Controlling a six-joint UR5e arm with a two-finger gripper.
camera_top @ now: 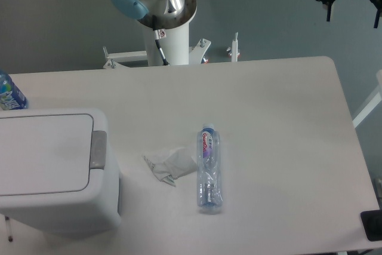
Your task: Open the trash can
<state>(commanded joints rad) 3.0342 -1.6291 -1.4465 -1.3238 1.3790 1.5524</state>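
Note:
The trash can [54,171] is a large white bin at the table's front left. Its flat lid is shut and the grey push tab [98,149] sits on its right edge. My gripper [352,9] hangs at the top right of the view, high above and behind the table's far right corner, far from the can. Its black fingers [329,5] point down, spread apart, with nothing between them.
A clear plastic bottle [209,169] lies on the table's middle, with crumpled white paper [170,164] to its left. A blue-labelled bottle [9,94] stands at the left edge behind the can. The arm's base column [167,34] stands behind the table.

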